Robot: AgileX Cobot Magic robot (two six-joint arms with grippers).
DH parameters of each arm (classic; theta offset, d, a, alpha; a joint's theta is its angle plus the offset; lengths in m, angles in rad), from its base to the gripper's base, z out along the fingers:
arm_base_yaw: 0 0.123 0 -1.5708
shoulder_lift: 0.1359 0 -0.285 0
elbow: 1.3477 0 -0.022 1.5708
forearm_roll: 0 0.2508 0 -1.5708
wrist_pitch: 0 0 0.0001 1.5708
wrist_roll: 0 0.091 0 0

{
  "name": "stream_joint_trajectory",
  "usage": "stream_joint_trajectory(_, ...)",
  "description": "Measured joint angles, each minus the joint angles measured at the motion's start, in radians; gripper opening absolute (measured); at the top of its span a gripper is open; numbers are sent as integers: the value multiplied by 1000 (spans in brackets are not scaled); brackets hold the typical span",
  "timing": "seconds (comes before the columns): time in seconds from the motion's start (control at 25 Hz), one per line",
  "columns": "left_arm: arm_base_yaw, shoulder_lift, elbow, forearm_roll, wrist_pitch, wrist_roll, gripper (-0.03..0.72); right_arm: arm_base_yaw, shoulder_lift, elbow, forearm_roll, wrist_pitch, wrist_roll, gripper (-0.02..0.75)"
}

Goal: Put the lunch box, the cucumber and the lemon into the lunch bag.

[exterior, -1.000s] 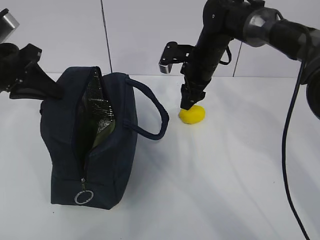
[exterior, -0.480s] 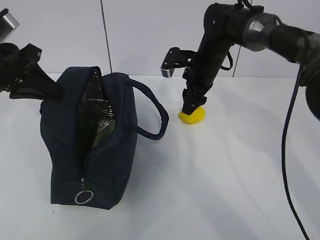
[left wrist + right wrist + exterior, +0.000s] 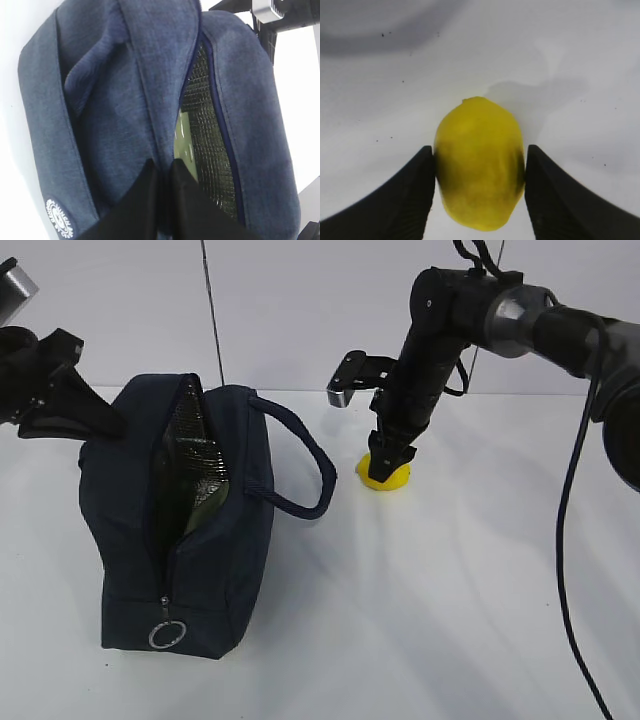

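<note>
- The place looks like a robot lab or test bench, not a home or kitchen.
- A plain white table [image 3: 450, 620] fills the lower part of the exterior view, bare apart from the few props set on it.
- Behind it stands a flat white wall [image 3: 300, 310] made of panels, with a thin dark seam [image 3: 212, 310] running down between two of them.
- Two black robot arms reach in, one from the left [image 3: 45, 390] and one from the right [image 3: 480, 310].
- A loose black cable [image 3: 572, 500] hangs down along the right side.
- A small silver and black camera [image 3: 350, 380] is fixed beside the wrist of the right arm.
</note>
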Motion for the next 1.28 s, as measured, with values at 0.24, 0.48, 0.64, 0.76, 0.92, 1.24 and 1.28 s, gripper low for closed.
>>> stream_joint_trajectory(0.24, 0, 0, 0, 0, 0, 0, 9, 0, 0, 0, 5, 0, 1, 402)
stream_joint_trajectory(0.48, 0, 0, 0, 0, -2, 0, 9, 0, 0, 0, 6, -2, 6, 355)
stream_joint_trajectory(0.64, 0, 0, 0, 0, -2, 0, 9, 0, 0, 0, 6, -5, 146, 352)
stream_joint_trajectory(0.76, 0, 0, 0, 0, -2, 0, 9, 0, -2, 0, 7, -5, 271, 351)
stream_joint_trajectory(0.92, 0, 0, 0, 0, -2, 0, 9, 0, -36, 0, 9, -5, 460, 351)
stream_joint_trajectory(1.24, 0, 0, 0, 2, -2, 0, 9, -2, -160, 0, 41, 0, 620, 350)
stream_joint_trajectory(1.28, 0, 0, 0, 2, -2, 0, 9, -2, -175, 0, 60, 0, 628, 350)
